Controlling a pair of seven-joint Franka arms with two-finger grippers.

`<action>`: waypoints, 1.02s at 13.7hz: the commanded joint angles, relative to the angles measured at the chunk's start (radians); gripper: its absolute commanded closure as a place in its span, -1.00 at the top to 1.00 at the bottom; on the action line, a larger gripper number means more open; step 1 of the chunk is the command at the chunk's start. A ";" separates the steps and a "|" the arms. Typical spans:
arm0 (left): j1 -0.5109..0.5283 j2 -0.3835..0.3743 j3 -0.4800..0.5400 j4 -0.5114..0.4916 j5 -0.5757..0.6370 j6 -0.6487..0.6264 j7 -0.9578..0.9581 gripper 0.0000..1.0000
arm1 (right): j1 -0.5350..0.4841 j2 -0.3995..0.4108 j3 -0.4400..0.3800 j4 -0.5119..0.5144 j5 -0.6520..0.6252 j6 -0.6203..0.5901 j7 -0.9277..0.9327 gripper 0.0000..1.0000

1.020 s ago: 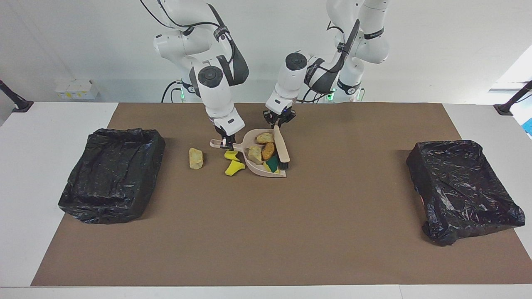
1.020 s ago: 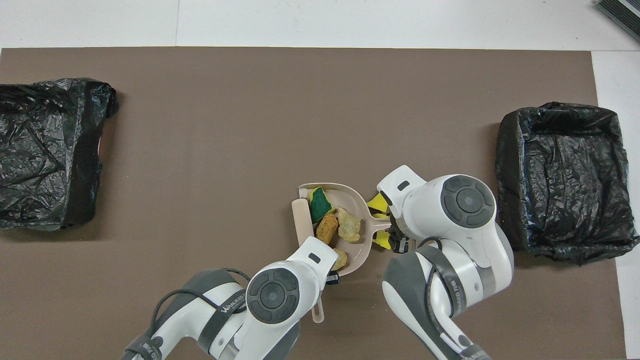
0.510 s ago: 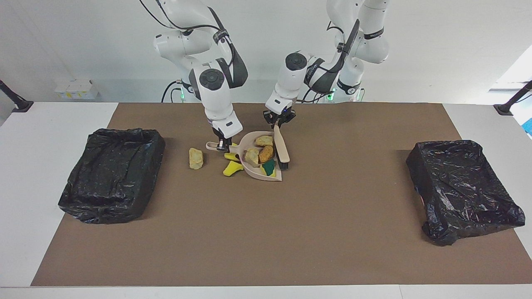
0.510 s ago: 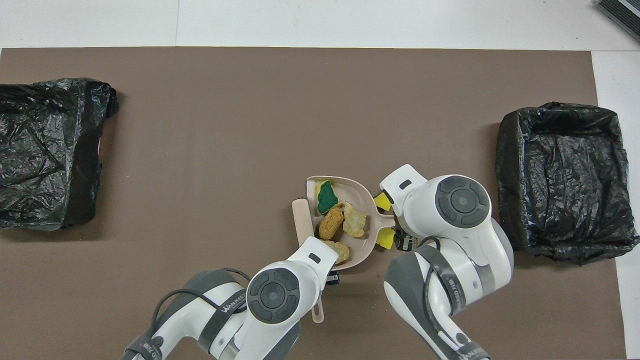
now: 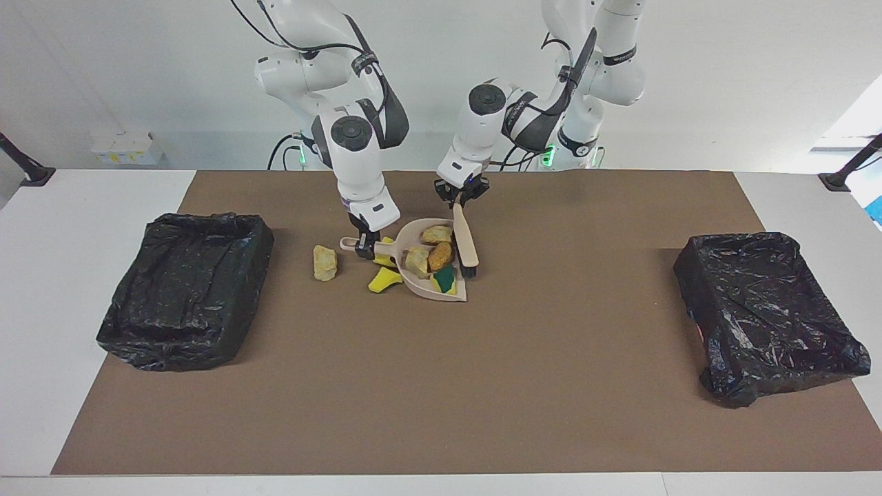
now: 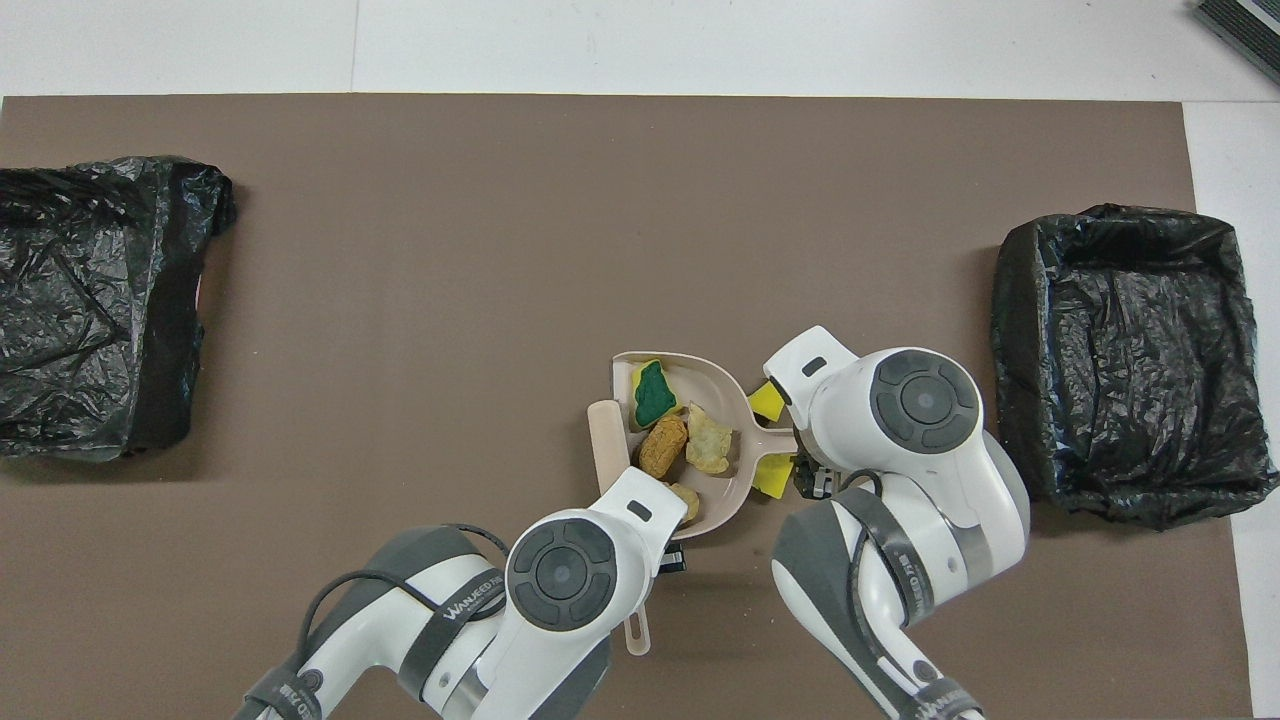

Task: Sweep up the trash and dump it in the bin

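The left gripper has been raised a touch, and the dustpan is tipped up slightly at its handle end. The right gripper is opening around that handle; the brush handle is pinched by the left gripper. Four pieces of trash are sat in the pan. Two yellow scraps and a tan lump are left on the mat, toward the right arm's bin.

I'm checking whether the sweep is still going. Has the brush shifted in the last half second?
Yes. In the facing view the brush, held by the left gripper, has risen a touch beside the dustpan; its bristle end now stops short of the pan's open lip.
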 commanded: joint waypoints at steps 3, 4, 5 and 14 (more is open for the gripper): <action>-0.005 -0.020 0.002 0.043 0.001 -0.153 -0.009 -1.00 | -0.022 0.009 0.009 -0.008 -0.018 0.029 -0.025 -0.57; -0.007 -0.028 0.002 0.037 0.001 -0.191 -0.009 -1.00 | -0.022 0.013 0.009 0.001 -0.018 0.016 -0.026 -0.78; -0.010 -0.043 0.002 0.032 0.001 -0.219 -0.011 -1.00 | -0.022 0.020 0.009 0.021 -0.024 -0.024 -0.039 -0.92; -0.050 -0.183 0.001 -0.107 0.001 -0.209 -0.083 -1.00 | -0.135 -0.020 0.012 0.137 0.051 -0.207 -0.184 -1.00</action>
